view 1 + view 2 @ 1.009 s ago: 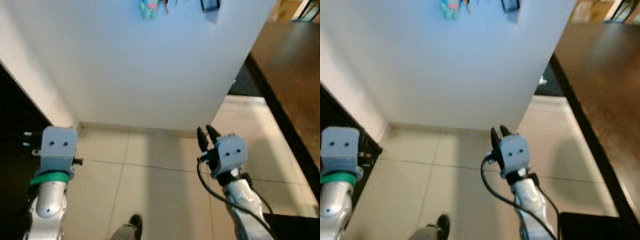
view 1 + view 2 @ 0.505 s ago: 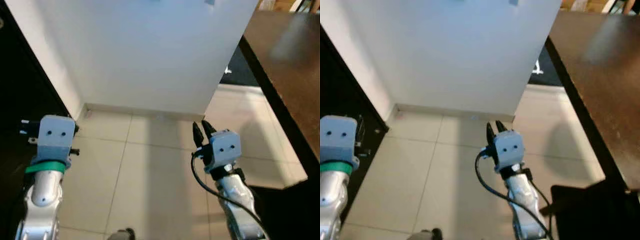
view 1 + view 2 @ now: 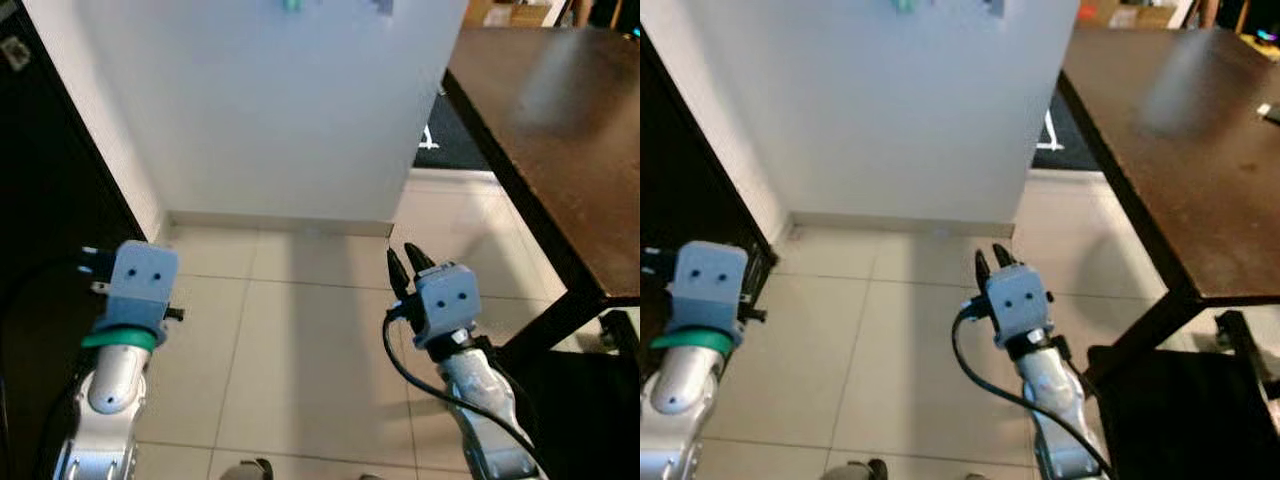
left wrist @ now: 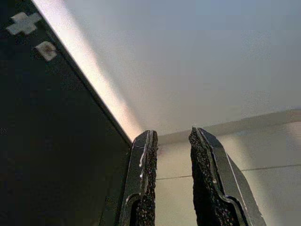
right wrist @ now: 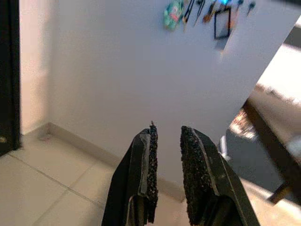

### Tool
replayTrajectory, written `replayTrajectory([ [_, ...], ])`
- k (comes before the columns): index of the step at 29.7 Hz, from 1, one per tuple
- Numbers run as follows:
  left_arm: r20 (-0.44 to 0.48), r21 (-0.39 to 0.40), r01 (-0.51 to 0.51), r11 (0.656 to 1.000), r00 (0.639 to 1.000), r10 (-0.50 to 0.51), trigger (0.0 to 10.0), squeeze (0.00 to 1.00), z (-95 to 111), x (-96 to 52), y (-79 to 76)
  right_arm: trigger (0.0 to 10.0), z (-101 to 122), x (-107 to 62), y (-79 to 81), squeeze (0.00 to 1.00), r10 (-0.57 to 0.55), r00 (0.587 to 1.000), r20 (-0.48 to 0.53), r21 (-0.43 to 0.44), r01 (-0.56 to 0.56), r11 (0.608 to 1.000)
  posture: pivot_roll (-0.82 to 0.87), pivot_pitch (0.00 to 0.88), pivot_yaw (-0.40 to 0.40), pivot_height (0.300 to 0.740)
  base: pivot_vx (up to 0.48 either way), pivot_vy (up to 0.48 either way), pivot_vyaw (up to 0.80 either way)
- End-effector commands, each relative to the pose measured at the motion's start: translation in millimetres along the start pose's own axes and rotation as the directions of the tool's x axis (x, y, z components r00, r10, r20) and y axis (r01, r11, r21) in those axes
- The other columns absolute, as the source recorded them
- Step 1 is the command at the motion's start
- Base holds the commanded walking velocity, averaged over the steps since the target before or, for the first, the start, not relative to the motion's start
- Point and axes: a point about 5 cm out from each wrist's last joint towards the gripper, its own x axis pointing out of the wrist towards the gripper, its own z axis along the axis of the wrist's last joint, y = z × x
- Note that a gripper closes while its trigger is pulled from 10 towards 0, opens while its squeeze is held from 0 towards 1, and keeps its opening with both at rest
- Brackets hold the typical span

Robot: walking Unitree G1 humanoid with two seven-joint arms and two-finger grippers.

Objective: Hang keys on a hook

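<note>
Both tools are held high above the tiled floor in the head views. Right tool, in the lower centre-right of the frame, points its two black fingers toward the white wall; they stand slightly parted, with a narrow strip of wall showing between the pads, and nothing is held in them. Left tool sits at the lower left, beside a dark panel running along the left edge of the frame; in its wrist view the fingers are likewise a little apart and bare, aimed at the corner where wall, dark panel and floor meet.

High on the wall, in the right wrist view's upper part, a cluster of keys and small charms hangs in a row, with a green tag at one end and a dark square frame-like item at the other. The hooks themselves are too small to make out. In the head views only a green scrap of this cluster peeps in at the top edge, well apart from both tools.

A dark brown worktop fills the upper right of the frame, its leg reaching the floor near the right tool's arm.
</note>
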Motion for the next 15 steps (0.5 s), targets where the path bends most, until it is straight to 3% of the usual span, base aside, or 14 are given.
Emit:
replayTrajectory([
  [1,-0.021,0.006,0.030,1.000,0.999,-0.030,10.0,0.00,-3.7,0.5,-3.8,10.0,2.1,-0.5,4.0,0.00,0.011,1.000,0.015,-0.022,-0.011,1.000,0.05,0.052,0.046,0.740,0.000,0.000,0.00],
  [15,-0.005,0.022,0.040,0.999,0.999,-0.040,10.0,0.00,-1.7,1.9,-4.7,10.0,0.0,1.2,6.5,0.00,0.022,1.000,0.022,-0.015,-0.022,1.000,0.05,0.056,0.052,0.740,0.000,0.000,0.00],
])
